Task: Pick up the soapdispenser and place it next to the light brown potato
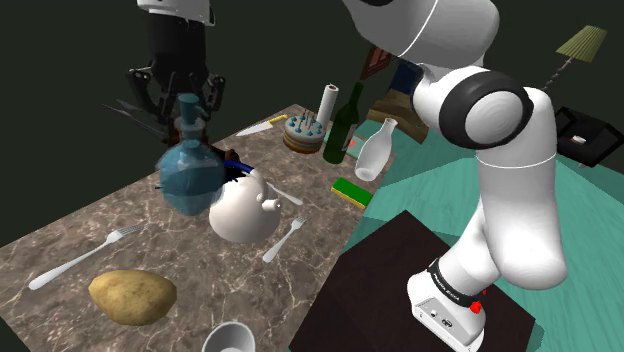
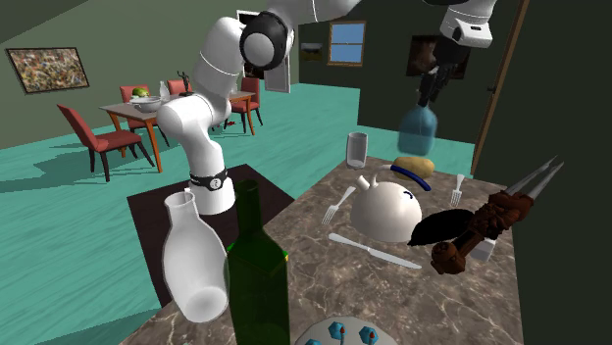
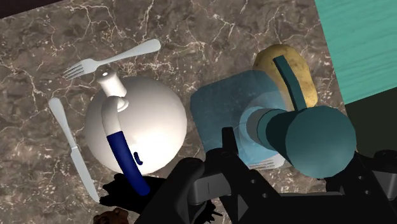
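The soap dispenser (image 1: 190,175) is a translucent blue bottle with a teal pump head. It hangs in the air above the marble table (image 1: 60,235), with my black gripper (image 1: 186,98) shut on its pump neck. From the hand, the teal pump head (image 3: 318,141) sits between the fingers (image 3: 230,149), and the blue body (image 3: 226,111) points down at the table. The light brown potato (image 1: 132,297) lies near the table's front corner in the shoulder view. In the wrist view the potato (image 3: 286,67) shows just beyond the bottle. Across the table the dispenser (image 2: 420,127) floats above the potato (image 2: 414,167).
A white teapot (image 1: 243,208) with a blue handle stands beside the dispenser. Forks (image 1: 85,255), a knife (image 3: 73,153), a cup (image 1: 228,338), a cake (image 1: 303,132), a green wine bottle (image 1: 345,122), a white vase (image 1: 375,150) and a sponge (image 1: 351,191) lie around.
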`<state>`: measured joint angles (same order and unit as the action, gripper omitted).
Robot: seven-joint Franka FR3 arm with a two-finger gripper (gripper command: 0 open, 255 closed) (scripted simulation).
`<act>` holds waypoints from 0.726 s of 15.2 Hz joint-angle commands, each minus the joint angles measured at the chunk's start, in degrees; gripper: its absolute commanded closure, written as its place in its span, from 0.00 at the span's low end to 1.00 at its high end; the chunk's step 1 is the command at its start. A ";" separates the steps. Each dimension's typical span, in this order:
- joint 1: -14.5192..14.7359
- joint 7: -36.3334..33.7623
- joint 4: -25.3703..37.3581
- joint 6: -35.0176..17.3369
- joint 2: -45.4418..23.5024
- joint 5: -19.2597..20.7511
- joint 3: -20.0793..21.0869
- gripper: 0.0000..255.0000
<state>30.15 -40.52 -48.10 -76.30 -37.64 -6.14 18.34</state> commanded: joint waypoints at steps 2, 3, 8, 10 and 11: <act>1.80 -1.04 4.31 -0.02 -4.10 0.77 -0.16 1.00; 1.46 -0.77 2.05 -1.40 -3.26 0.62 -0.15 1.00; 0.34 0.40 -6.33 -7.01 -0.67 0.16 -0.15 1.00; 0.04 0.80 -8.90 -8.92 -0.06 0.05 -0.17 1.00; -0.08 1.00 -10.09 -9.83 0.18 0.00 -0.19 1.00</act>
<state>30.23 -39.69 -56.58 -84.99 -37.96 -6.04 18.14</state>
